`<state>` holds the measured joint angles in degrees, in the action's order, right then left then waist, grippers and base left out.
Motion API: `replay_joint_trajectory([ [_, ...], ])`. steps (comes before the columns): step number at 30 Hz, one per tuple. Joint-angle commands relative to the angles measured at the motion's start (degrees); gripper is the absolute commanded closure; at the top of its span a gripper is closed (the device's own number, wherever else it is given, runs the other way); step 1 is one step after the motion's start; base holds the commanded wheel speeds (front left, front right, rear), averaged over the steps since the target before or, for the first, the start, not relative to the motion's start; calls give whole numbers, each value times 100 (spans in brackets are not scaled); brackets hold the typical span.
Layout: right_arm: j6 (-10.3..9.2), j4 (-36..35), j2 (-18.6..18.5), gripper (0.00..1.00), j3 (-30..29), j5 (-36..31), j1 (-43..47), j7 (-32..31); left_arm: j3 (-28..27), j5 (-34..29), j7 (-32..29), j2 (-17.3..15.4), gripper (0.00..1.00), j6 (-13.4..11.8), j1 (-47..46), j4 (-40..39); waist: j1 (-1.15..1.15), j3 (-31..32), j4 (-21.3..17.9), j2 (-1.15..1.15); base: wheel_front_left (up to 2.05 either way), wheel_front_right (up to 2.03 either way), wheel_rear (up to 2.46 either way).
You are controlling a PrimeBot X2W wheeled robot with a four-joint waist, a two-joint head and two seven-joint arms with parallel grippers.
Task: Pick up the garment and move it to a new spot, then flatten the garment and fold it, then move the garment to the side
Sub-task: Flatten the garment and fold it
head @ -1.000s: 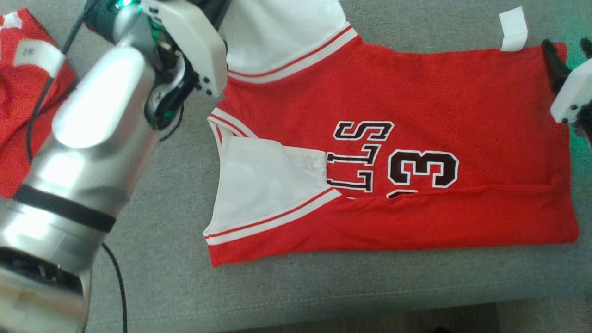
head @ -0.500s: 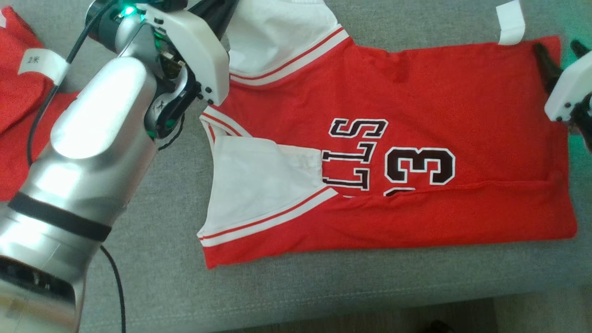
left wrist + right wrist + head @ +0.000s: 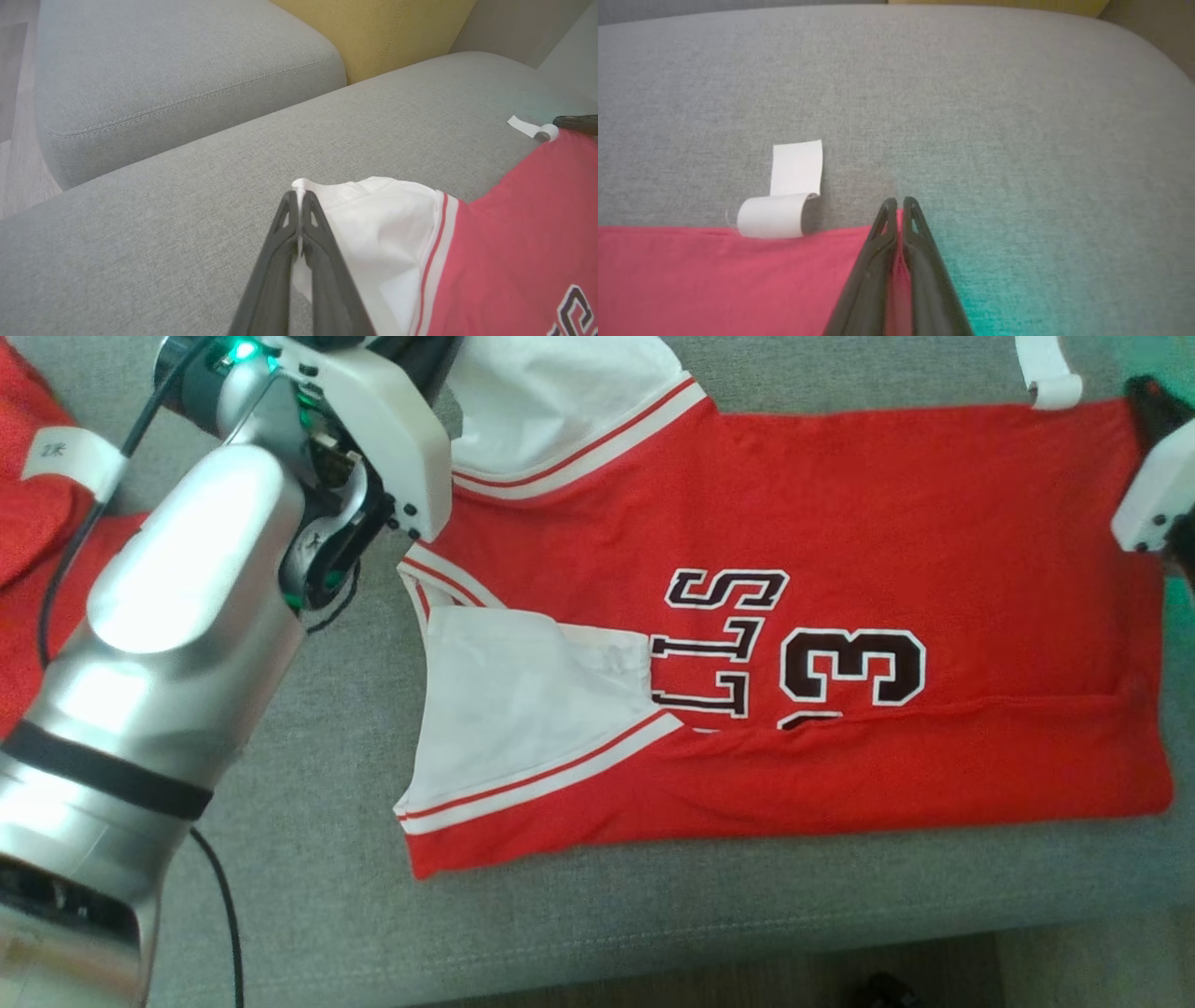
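The garment (image 3: 794, 523) is a red jersey with white sleeves and black lettering, spread on the grey sofa seat (image 3: 308, 859); its lower edge is folded up over the number. In the left wrist view my left gripper (image 3: 299, 198) is shut on the edge of the white sleeve (image 3: 373, 219) at the jersey's far left corner. My right gripper (image 3: 900, 204) is shut on the red hem corner (image 3: 738, 280) at the far right, beside a curled white label (image 3: 777, 212). In the head view the right gripper (image 3: 1156, 415) sits at that top right corner.
Another red garment (image 3: 37, 532) with a white label lies at the far left, behind my silver left forearm (image 3: 177, 616). A yellow cushion (image 3: 373, 32) and a second grey cushion (image 3: 163, 70) stand beyond. The seat's front edge and the floor (image 3: 747, 980) run along the bottom.
My right gripper has gone from open to shut on the hem corner. The jersey's top edge now lies straighter. The head view has shifted slightly.
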<state>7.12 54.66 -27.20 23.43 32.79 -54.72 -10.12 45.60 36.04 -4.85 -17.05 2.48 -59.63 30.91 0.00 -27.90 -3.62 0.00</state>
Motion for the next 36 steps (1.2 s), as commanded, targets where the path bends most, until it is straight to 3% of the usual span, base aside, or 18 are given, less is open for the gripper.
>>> replay_joint_trajectory([
  [1,36,-104,-182,100,40,13,-156,291,-212,-46,109,-224,100,-81,-350,-124,0,3,-15,0,0,0,0],
  [6,36,-106,-218,100,142,-156,-375,951,-301,-169,430,-260,100,-259,-483,-40,0,-3,-43,0,0,0,0],
  [21,36,415,-10,100,-48,-122,-1236,1992,-533,-295,1090,-39,100,-499,-1250,665,0,-169,-26,0,0,0,0],
  [28,36,585,185,100,93,4,-1316,2142,-439,-341,1435,131,100,-327,-1399,1112,0,-179,-13,0,0,0,0],
  [36,36,541,-60,100,493,458,-771,1805,-93,-436,1503,5,100,-36,-923,969,0,144,56,0,0,0,0],
])
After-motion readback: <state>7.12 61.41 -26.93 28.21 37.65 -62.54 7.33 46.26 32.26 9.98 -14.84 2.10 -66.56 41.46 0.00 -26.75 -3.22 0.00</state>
